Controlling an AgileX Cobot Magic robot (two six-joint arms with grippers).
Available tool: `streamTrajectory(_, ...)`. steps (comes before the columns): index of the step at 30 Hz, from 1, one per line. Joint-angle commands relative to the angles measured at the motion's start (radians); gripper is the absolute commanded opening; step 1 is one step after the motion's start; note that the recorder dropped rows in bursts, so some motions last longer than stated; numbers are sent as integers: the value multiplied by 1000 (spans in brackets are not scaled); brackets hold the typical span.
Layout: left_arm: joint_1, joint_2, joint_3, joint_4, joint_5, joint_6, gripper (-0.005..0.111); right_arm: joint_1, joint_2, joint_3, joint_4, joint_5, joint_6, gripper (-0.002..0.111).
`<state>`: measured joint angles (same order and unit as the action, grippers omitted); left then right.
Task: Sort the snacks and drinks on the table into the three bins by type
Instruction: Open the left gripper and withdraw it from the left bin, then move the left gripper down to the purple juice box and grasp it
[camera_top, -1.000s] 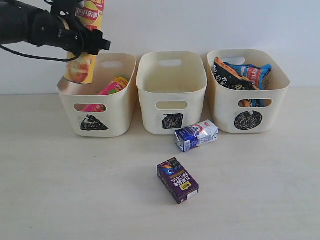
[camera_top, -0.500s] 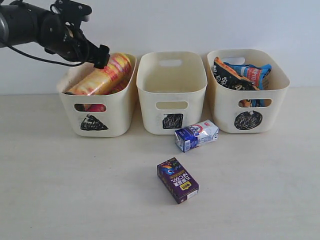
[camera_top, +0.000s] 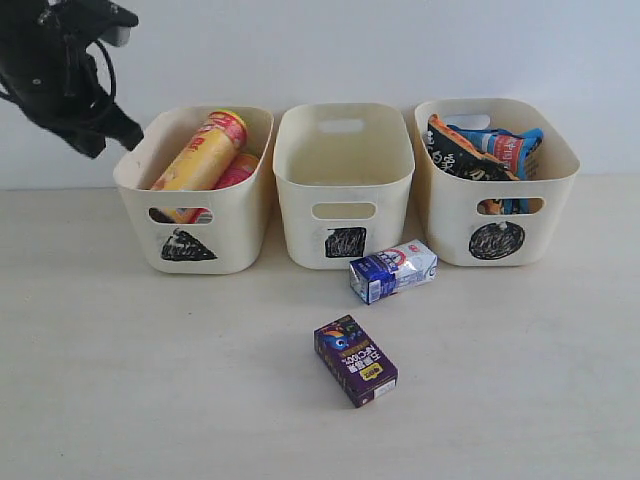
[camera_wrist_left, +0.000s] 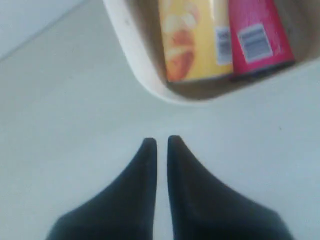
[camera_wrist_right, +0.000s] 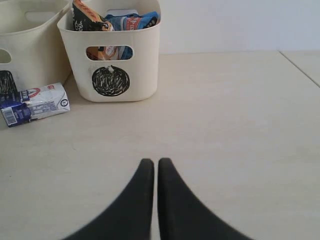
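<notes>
Yellow canister (camera_top: 200, 152), pink canister (camera_top: 236, 168) grouped by type in triangle bin (camera_top: 238, 225), desk's (camera_top: 150, 380) back edge; left fingers (camera_wrist_left: 147, 156), right fingers (camera_wrist_right: 146, 172) closed, empty.

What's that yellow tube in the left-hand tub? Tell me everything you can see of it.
It is a tall yellow chip canister, glossy printed cardboard by the look, with a chip picture and a barcode label. It lies slanted inside the triangle-marked bin, lower end at the front, upper end raised toward the back rim, side by side with the pink canister.
</notes>
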<state>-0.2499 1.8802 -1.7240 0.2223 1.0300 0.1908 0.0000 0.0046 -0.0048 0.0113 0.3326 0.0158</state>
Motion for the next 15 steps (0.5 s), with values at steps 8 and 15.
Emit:
streamTrajectory(8,-142,-263,422,-183,-128,27,4,-1,-5,5,-4,-2,4,0)
streamTrajectory(15,-324,-258,528,-409,-212,285,6,-1,-5,5,-4,-2,4,0)
